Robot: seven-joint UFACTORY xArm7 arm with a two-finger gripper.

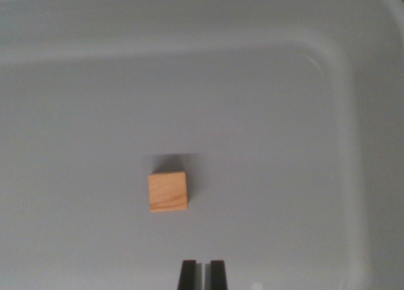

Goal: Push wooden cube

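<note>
Black hand [202,274] seemingly near-closed, empty, near wooden cube [168,191].

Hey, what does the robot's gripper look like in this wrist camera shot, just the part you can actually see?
Only the tips of the gripper show, at the bottom edge of the wrist view. They are two narrow, black, flat-ended fingers side by side, with a thin pale strip between them. No cables, markings or other parts of the arm are visible.
</note>
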